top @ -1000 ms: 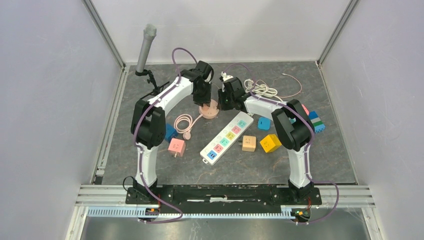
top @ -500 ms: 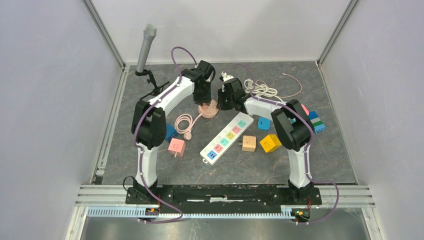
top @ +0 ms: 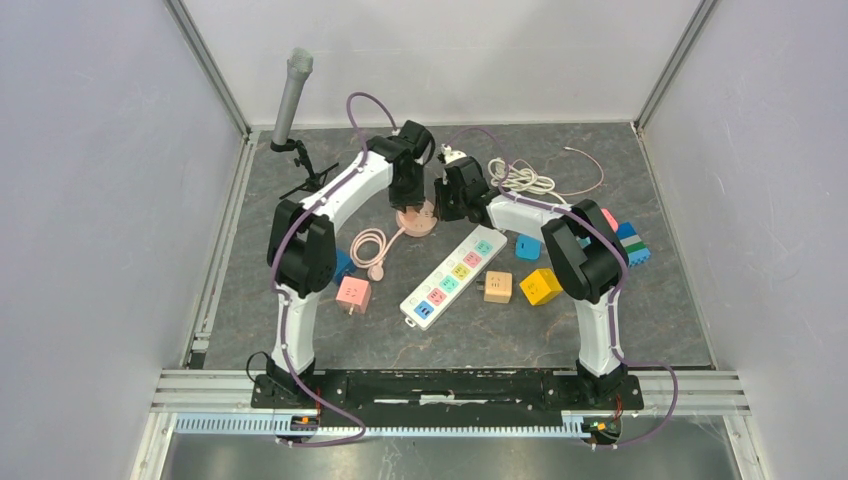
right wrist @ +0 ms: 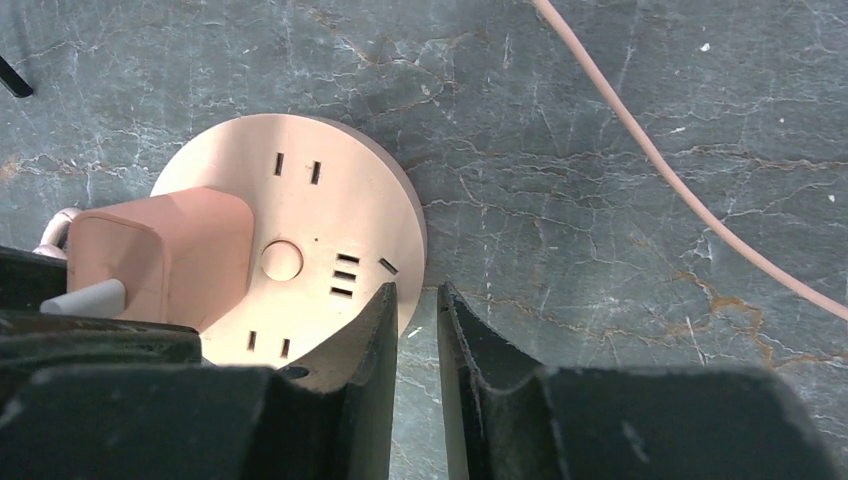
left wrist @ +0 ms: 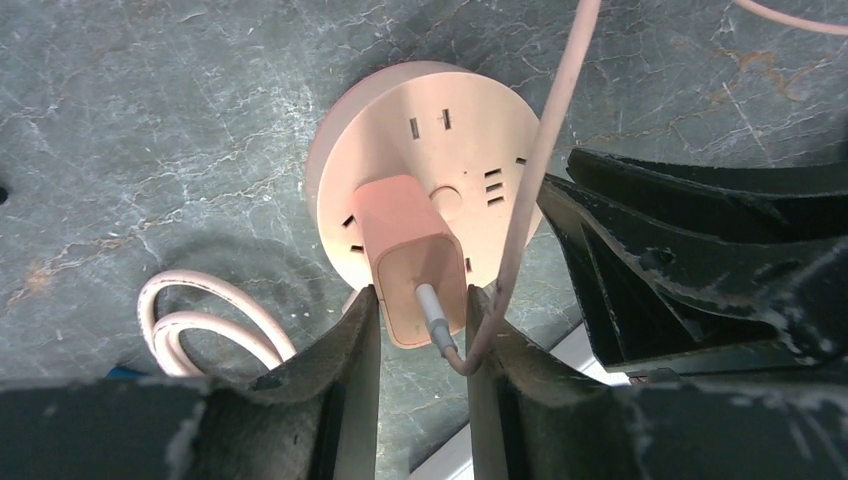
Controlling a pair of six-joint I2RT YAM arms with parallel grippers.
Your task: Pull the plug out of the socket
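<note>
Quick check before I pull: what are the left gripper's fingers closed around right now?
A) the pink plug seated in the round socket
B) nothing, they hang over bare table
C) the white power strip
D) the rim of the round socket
A: in the left wrist view the left gripper has a finger on each side of the pink plug, which sits in the round socket.

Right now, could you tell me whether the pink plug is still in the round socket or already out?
Still in. The pink plug sits seated against the round socket, with the left gripper closed around it.
</note>
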